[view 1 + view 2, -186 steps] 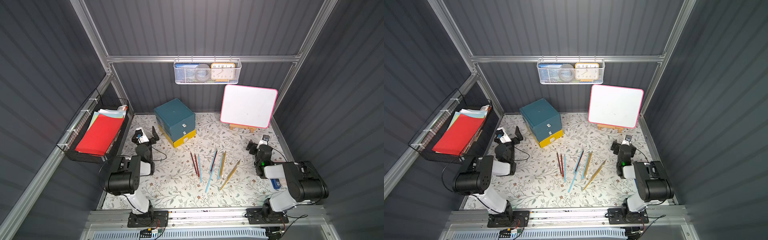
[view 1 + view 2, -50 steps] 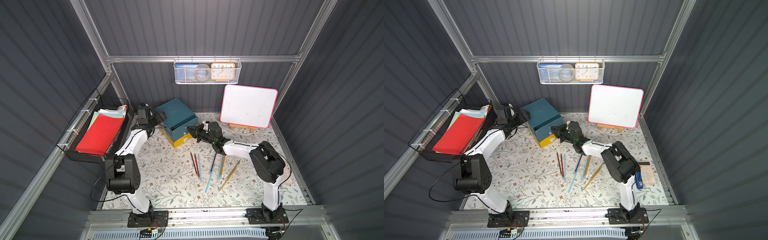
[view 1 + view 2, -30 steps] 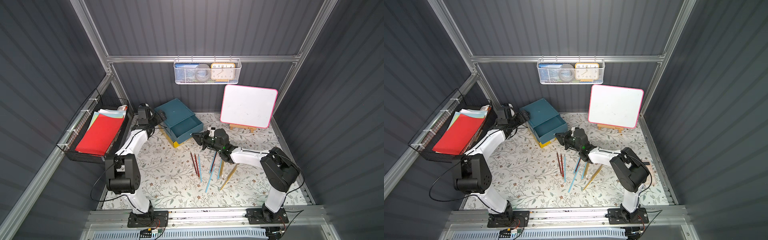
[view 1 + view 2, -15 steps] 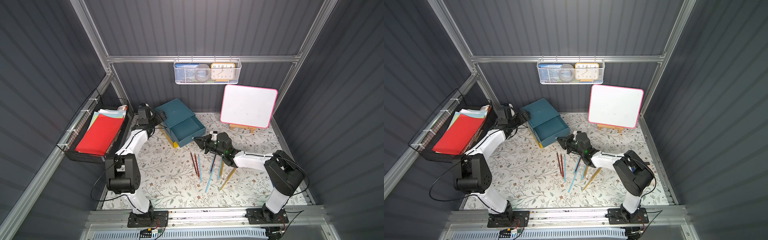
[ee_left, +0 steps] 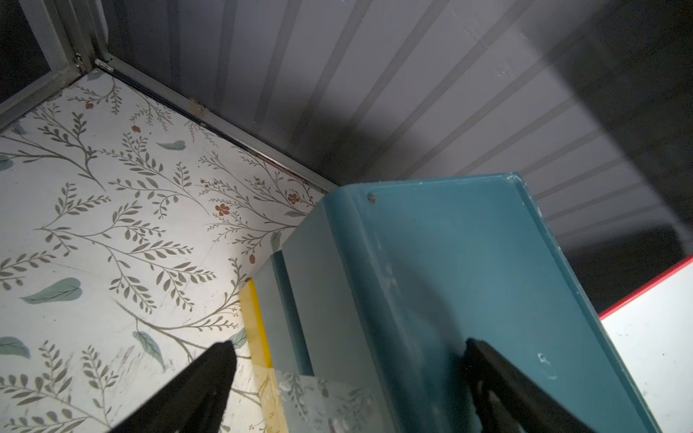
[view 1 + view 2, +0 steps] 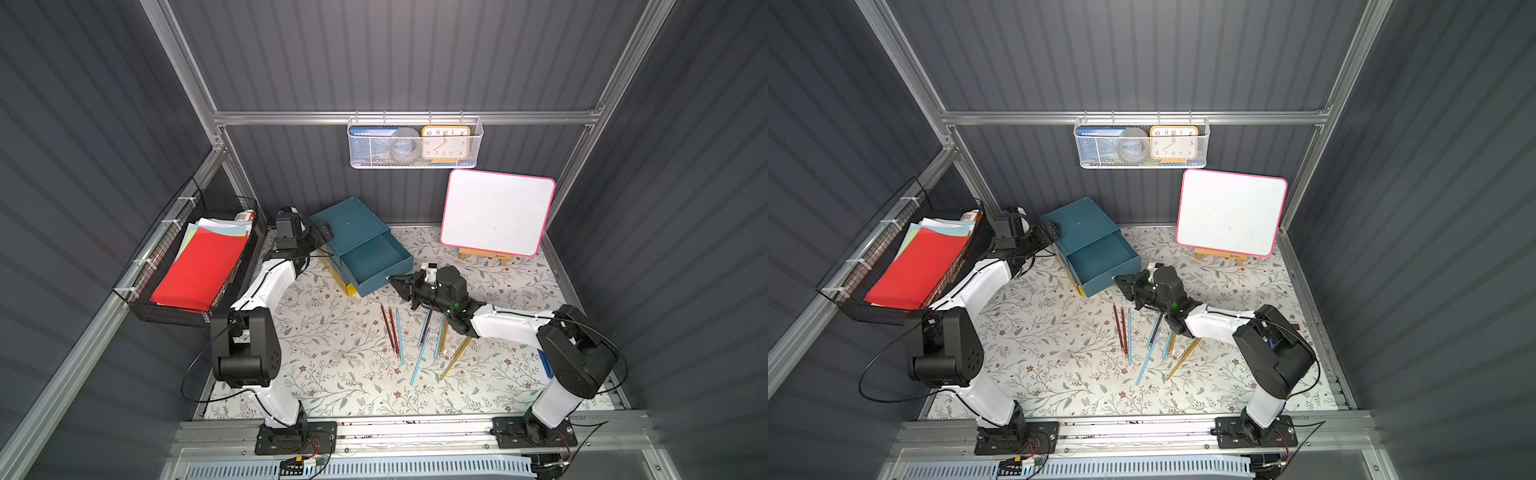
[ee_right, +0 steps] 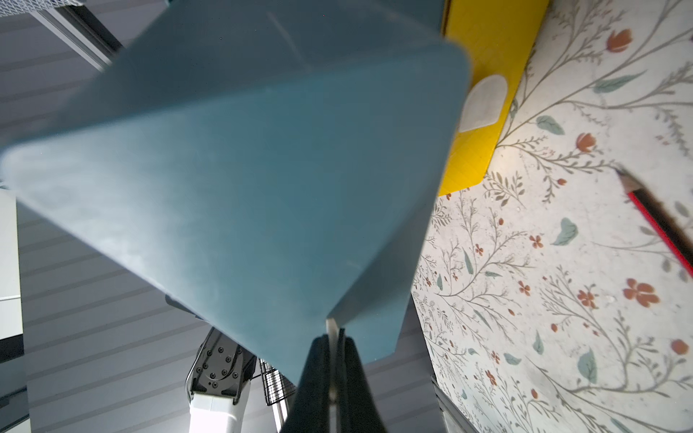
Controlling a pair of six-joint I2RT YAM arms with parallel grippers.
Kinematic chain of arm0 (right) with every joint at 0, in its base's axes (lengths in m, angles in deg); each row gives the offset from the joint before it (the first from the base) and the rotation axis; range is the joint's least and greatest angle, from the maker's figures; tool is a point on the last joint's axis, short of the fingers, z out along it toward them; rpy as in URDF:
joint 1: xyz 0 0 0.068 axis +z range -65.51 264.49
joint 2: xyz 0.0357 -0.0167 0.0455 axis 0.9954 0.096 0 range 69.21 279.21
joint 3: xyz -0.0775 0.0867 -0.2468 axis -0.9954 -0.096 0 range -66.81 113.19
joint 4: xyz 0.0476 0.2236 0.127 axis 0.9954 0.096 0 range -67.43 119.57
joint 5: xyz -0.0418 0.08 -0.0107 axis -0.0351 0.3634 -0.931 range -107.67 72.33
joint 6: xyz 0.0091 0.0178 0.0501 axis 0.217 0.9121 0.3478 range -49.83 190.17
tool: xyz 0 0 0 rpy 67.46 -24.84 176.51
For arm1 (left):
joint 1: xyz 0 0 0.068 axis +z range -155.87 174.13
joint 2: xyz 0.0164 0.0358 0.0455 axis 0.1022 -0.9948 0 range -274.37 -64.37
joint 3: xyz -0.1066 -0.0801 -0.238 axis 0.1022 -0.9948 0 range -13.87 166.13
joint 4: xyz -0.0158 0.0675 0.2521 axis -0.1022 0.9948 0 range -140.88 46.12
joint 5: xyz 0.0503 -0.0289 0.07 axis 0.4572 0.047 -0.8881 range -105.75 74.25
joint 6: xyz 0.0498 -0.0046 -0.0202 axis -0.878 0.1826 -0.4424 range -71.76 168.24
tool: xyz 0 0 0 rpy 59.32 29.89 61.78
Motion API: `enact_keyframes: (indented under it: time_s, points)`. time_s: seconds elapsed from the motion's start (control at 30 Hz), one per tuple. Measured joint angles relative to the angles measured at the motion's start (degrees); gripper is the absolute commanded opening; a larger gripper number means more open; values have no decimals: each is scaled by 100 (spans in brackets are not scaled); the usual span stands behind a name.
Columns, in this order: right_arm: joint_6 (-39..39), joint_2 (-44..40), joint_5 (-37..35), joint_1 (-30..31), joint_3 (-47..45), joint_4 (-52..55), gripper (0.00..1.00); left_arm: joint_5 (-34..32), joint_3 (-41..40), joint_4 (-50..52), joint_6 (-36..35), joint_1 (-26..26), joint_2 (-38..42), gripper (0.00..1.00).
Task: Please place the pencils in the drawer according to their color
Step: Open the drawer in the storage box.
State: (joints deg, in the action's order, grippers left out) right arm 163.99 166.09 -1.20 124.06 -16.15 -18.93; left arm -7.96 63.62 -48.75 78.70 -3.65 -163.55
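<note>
– Noting claws first: the right gripper [image 7: 332,343]?
– Jaws together, pinched on the pale tab [image 7: 329,325] at the front of the teal drawer [image 6: 365,259]. That drawer stands well out of the teal cabinet [image 6: 347,222] and is empty.
– And the left gripper [image 5: 347,350]?
– Jaws apart, straddling the cabinet's left edge: 1 finger over the top face, 1 off the side. Pressing or not, cannot tell.
– Where are the pencils [image 6: 399,332]?
– All on the floral table [image 6: 332,374], near the drawer front, none inside. 2 dark red pencils [image 6: 387,326] lie side by side with a light blue one just beside them. More blue and the gold pencils [image 6: 455,359] lie partly under the right forearm.
– Risks?
– 3, by my reading. A longer pull may take the drawer clean out, and the left claw only brackets the cabinet, so the box could slide or tip. The tab is thin, and a skewed pull could slip it from the pinch. The forearm hangs low over the pencils, so a careless swing could roll and mix them.
– Sorting?
– Teal suits blue, and the yellow drawer [image 6: 350,288] below suits gold. No red drawer shows, so where red goes is unclear.
</note>
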Motion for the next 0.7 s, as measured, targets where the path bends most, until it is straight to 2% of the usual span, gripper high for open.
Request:
enact_keyframes:
  time_s: [0.4,0.43,0.53,0.6,0.7]
  points:
    - [-66,-269,0,-11,-175,136,0,39,0,-2,0,0,-2,100]
    - [-76,-269,0,-11,-175,146,6,39,0,-2,0,0,-2,100]
    - [-122,-269,9,-24,-175,214,36,39,0,-2,0,0,-2,100]
    - [-157,-267,37,-37,-170,247,45,39,0,-2,2,0,-2,100]
    - [-153,-267,72,-50,-160,256,50,42,0,-2,2,0,-2,100]
